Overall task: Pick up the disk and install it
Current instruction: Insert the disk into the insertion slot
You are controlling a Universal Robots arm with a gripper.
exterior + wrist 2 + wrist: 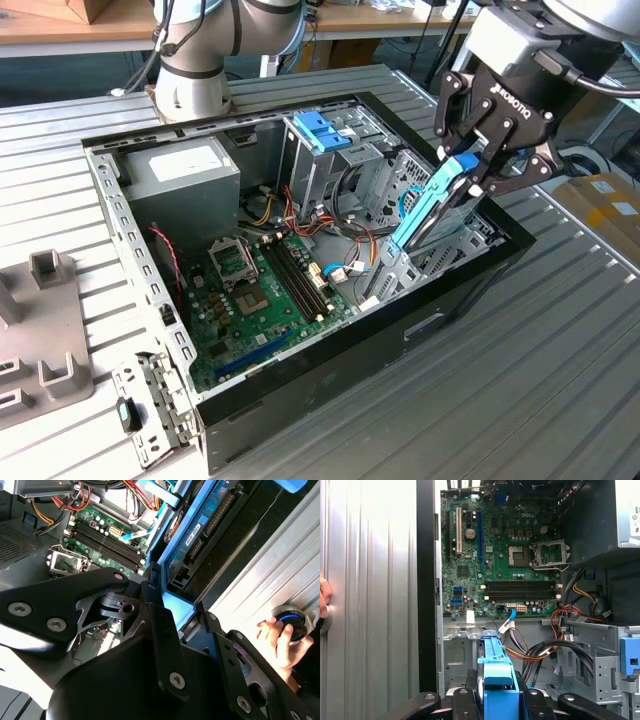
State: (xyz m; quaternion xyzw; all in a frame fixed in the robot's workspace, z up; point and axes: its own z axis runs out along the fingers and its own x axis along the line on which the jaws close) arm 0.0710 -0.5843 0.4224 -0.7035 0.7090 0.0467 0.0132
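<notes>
The disk [432, 203], silver-grey in a blue plastic carrier frame, hangs steeply tilted at the open computer case's [330, 372] edge on the exterior view's right. Its lower end dips into the metal drive bay [425, 262] there. My gripper [468, 172] is shut on the disk's upper end, with the black fingers clamped on either side of the blue frame. The second wrist view shows the disk [200, 535] reaching away from the gripper [177, 607] along the case wall. In the first wrist view the blue carrier [497, 677] sits between the fingers [470, 697], above the bay.
Inside the case lie the green motherboard [260, 290], a grey power-supply box [185, 175], a drive cage with a blue handle [322, 130] and loose cables [345, 240]. A person's hand [280, 640] rests on a knob on the ribbed table. A grey fixture [40, 340] stands at the exterior view's left.
</notes>
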